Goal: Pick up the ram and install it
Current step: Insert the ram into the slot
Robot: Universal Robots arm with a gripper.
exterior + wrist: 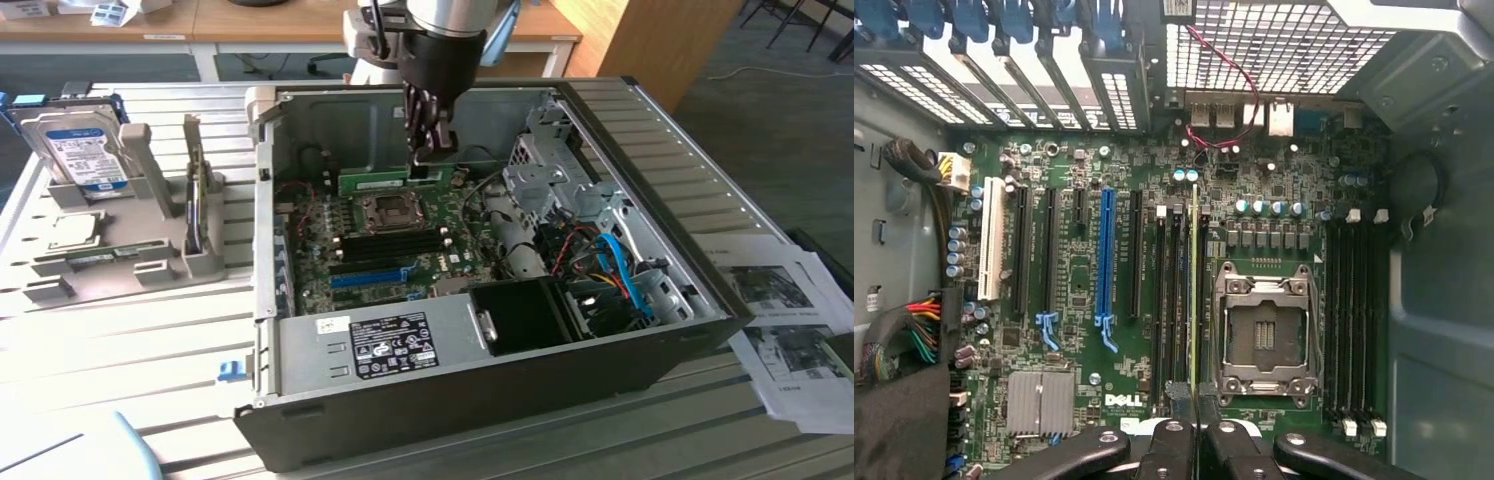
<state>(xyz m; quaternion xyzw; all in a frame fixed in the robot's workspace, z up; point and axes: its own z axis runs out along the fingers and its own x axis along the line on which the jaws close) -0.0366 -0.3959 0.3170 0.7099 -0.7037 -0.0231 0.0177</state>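
I see the green ram (390,181) between my black fingers (1176,452), a blue slot (1104,255) near them.

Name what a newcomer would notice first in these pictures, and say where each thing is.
The open computer case sits in the centre, its green motherboard exposed. Over the board, the black pincer holds the ram. At the exterior view's left, a hard drive stands in a grey rack.

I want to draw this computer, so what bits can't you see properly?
- Wrist view: the ram, held in the gripper, is edge-on, so its label is hidden.
- Exterior view: the arm is cut off by the top edge.
- Exterior view: the power supply sticker has print too small to read.
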